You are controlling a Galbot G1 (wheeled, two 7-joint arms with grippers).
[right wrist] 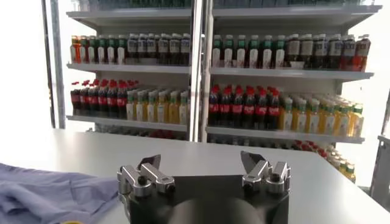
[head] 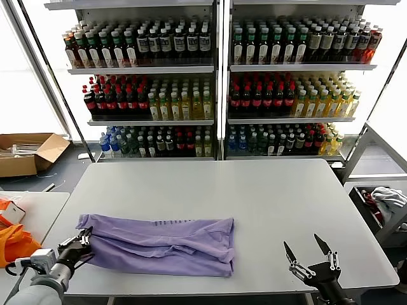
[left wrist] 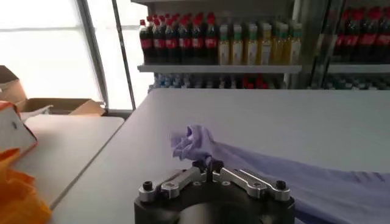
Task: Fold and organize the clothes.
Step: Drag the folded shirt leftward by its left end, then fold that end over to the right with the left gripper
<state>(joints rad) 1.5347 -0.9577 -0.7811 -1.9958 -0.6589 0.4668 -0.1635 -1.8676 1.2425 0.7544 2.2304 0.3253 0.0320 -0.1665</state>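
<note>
On the near left part of the grey surface (head: 267,190) the lavender T-shirt (head: 165,241) is laid out as a wide, already doubled band, running from the left edge toward the middle. Its fabric is thin and rumpled, with long creases along its length and a narrow strip of dark printed marks shown at the far edge. The corner nearest the left edge is gathered into a small bunch and is pinched in the left tool (head: 82,240), whose fingers are closed together on the cloth, as is confirmed in the left wrist view, where the crumpled tip (left wrist: 192,143) is seen rising just beyond the left tool (left wrist: 207,165).

A fold is judged to be in hand: the gripped end would need to be lifted and carried across toward the other end, with the cloth kept low so that the layers are not dragged out of line. Smoothing is likely to be needed afterwards.

Well apart from the shirt, at the near right edge of the surface, the right tool (head: 308,249) is held with its fingers spread and nothing between them. Behind the surface, shelves of bottled drinks (head: 216,82) are seen.
</note>
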